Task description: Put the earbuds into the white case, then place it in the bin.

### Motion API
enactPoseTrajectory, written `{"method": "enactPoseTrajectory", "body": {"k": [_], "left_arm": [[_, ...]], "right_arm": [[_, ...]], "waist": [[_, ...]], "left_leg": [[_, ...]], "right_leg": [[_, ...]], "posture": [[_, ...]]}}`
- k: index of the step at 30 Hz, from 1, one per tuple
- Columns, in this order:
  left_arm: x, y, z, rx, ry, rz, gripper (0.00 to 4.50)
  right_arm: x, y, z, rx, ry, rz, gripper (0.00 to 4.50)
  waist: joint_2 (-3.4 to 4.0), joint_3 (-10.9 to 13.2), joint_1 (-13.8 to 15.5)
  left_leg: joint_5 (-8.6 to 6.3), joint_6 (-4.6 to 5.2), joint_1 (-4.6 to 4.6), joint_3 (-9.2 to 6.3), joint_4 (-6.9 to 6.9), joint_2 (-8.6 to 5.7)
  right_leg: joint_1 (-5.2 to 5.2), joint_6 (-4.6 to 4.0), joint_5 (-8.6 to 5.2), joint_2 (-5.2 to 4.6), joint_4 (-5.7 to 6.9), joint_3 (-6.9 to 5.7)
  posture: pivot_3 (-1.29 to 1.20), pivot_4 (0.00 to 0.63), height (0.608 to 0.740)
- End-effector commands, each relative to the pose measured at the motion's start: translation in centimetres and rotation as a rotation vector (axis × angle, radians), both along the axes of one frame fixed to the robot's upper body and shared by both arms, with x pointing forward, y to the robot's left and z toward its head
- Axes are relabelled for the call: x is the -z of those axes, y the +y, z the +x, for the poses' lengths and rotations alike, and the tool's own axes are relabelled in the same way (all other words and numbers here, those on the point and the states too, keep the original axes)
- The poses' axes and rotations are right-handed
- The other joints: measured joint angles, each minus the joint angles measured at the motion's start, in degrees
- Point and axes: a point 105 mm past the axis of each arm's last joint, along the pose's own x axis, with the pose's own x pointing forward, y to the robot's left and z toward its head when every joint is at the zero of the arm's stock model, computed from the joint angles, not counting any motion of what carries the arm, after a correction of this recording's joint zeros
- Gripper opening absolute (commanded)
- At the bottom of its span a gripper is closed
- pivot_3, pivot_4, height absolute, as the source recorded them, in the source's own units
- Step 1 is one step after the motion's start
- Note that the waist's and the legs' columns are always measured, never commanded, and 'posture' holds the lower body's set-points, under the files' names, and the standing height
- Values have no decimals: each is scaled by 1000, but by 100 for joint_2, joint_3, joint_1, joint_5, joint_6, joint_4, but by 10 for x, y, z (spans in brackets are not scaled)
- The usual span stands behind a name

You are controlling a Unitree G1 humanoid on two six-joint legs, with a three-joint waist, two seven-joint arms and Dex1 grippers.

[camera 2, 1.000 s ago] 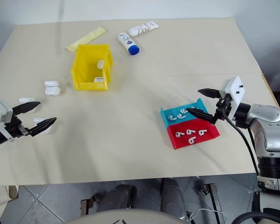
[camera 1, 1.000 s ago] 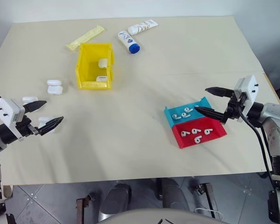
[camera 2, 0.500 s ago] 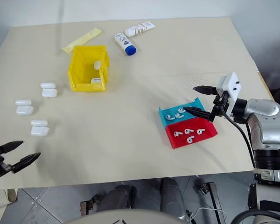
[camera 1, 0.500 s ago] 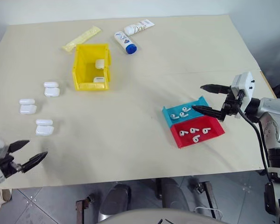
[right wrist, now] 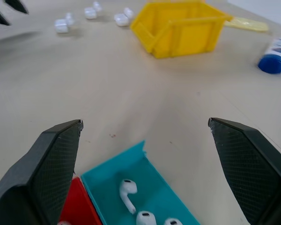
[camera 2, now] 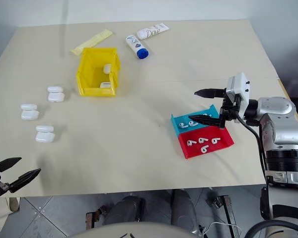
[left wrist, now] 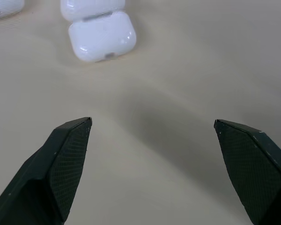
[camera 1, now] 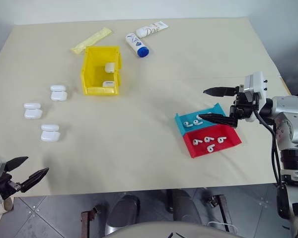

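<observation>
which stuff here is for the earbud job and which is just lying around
For the job:
- earbuds in the red tray and blue tray
- three open white cases on the table's left
- yellow bin, two cases already inside

Lying about:
- yellow packet
- blue-capped tube
- white tube

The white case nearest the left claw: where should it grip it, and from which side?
Grip the lower body of the nearest white case, not its raised lid, across its narrow sides. It lies open on the table, so the open left claw should probably descend from above.
</observation>
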Motion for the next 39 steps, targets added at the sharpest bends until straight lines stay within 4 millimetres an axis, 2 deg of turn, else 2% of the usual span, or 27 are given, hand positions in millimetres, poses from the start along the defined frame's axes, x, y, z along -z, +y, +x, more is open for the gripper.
{"method": "enactPoseTrajectory", "body": {"k": [1,3,6,10,16,22,26,31,39], "left_arm": [[-17,-15,27,-12,-38,42,4460],[-21,-16,45,-89,-8,73,4460],[-17,-10,64,-230,137,141,4460],[-20,-28,80,-272,268,138,4460],[-17,-30,82,-358,420,134,4460],[-23,-27,89,-376,430,144,4460],[-28,-26,87,-341,451,202,4460],[-36,-15,88,-286,477,273,4460],[-35,-14,104,-190,490,306,4460]], "right_arm": [[-17,13,-11,-132,-50,-9,4500],[-21,17,-11,-155,-61,-16,4500],[-24,19,-9,-163,-76,-13,4500],[-22,17,-10,-162,-75,-14,4500],[-17,12,-15,-144,-61,-25,4500],[-14,9,-18,-130,-57,-29,4500],[-13,8,-20,-116,-57,-26,4500],[-10,8,-22,-108,-53,-32,4500],[-8,7,-23,-94,-52,-34,4500]], "waist": [[-3,-2,4],[-2,-1,-1],[-4,-3,-18],[-5,-3,-34],[-7,-5,-72],[0,-5,-73],[-1,-5,-66],[-6,-5,-66],[-6,-4,-26]], "left_leg": [[1,-1,1,-1,1,0],[1,-2,1,-3,3,-1],[2,-6,3,-3,-1,1],[1,-8,5,-1,-3,0],[4,-13,6,1,0,-1],[8,-19,10,3,-1,-2],[8,-19,9,2,1,-3],[8,-19,6,3,1,-4],[9,-17,4,4,3,-8]], "right_leg": [[1,0,0,0,4,0],[0,1,1,2,13,0],[-2,2,3,10,24,3],[-6,3,3,15,25,8],[-8,3,3,15,28,10],[-9,3,3,14,38,13],[-9,3,3,12,39,12],[-12,3,3,11,38,13],[-13,3,3,9,41,14]], "posture": [[0,150,740],[0,150,740],[0,150,740],[0,150,740],[0,150,740],[0,150,740],[0,150,740],[0,150,740],[0,150,740]]}}
